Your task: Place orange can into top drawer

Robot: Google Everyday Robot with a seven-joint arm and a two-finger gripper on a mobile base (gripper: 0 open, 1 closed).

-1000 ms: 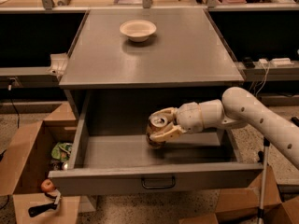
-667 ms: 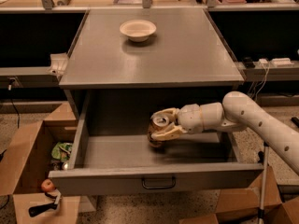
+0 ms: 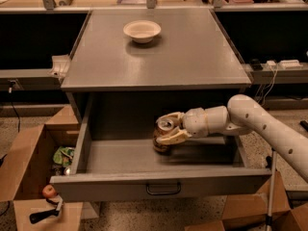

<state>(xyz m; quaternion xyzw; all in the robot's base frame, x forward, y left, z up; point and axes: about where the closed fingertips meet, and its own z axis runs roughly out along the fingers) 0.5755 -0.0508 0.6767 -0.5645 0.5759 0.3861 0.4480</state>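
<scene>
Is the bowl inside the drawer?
No, the bowl sits on the cabinet top; the gripper is letting go of the orange can inside the open top drawer.

The tabletop (image 3: 192, 61) is showing matt, smooth grey metal. The top drawer (image 3: 106, 189) is showing the same finish, its handle (image 3: 163, 189) dark wire. The orange can (image 3: 165, 125) is showing a shiny silver metal top. The pincer (image 3: 160, 132), inside the drawer and letting go of the can, is showing smooth cream plastic. The cardboard box (image 3: 24, 153) is showing dull brown paperboard.
</scene>
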